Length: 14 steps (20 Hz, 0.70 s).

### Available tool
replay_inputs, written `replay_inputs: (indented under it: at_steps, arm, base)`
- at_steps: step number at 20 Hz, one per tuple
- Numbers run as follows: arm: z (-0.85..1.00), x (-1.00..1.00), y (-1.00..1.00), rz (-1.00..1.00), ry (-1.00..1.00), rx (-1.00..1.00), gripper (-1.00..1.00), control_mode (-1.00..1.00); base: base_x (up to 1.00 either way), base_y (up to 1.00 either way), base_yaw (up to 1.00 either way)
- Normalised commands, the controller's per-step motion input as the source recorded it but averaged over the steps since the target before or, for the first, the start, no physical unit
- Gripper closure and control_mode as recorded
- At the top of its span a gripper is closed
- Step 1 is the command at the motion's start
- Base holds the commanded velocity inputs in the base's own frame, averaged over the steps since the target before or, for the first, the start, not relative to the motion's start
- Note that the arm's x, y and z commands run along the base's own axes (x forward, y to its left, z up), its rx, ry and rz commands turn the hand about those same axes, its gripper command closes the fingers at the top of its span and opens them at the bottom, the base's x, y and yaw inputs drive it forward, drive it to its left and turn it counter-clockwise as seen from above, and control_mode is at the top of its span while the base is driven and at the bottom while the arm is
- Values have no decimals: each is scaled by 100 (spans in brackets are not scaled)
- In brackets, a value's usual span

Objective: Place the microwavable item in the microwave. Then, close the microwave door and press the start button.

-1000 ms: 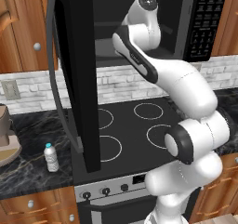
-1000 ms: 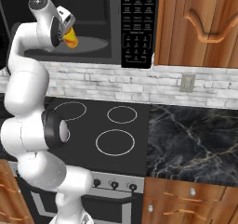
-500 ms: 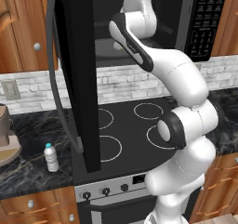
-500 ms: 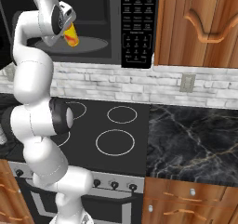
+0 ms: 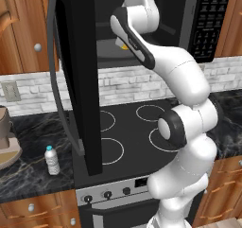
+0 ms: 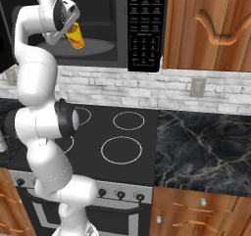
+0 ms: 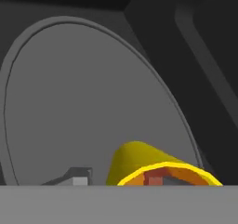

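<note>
Placement is the step in hand: the gripper [image 6: 73, 33] is reaching into the open cavity of the microwave [image 6: 105, 59], with the yellow cup [image 6: 75, 35] right at its tip, tilted and poised over the near part of the round turntable plate [image 6: 93, 45]. Whether the jaws clamp the cup or have begun to part cannot be told; the fingers are hidden behind the hand in both base views. In the hand view the cup [image 7: 155, 167] lies at the lower right, around the right finger, with its rim towards the camera, the turntable plate [image 7: 79, 97] spreading beyond it and the cavity's back wall farther off. I judge the cup is at the point of being set down or let go. The next move calls for a clean release, then pulling the hand straight back out without knocking the cup. After that the microwave door [image 5: 78, 75], standing wide open well off to the jaws' left, needs swinging shut, and the keypad panel [image 6: 144, 27], to the jaws' right, needs pressing.
</note>
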Motion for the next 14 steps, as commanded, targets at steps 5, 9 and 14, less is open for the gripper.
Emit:
replay_inputs:
  at_steps: [5,9,14]
  arm:
    - [0,0,0,0,-14,-2,-100,-100]
    - [0,0,-7,1,-15,-1,-100,-100]
    - [0,5,-9,3,-13,0,-100,-100]
  base:
    - [0,0,0]
    - [0,0,0]
    - [0,0,0]
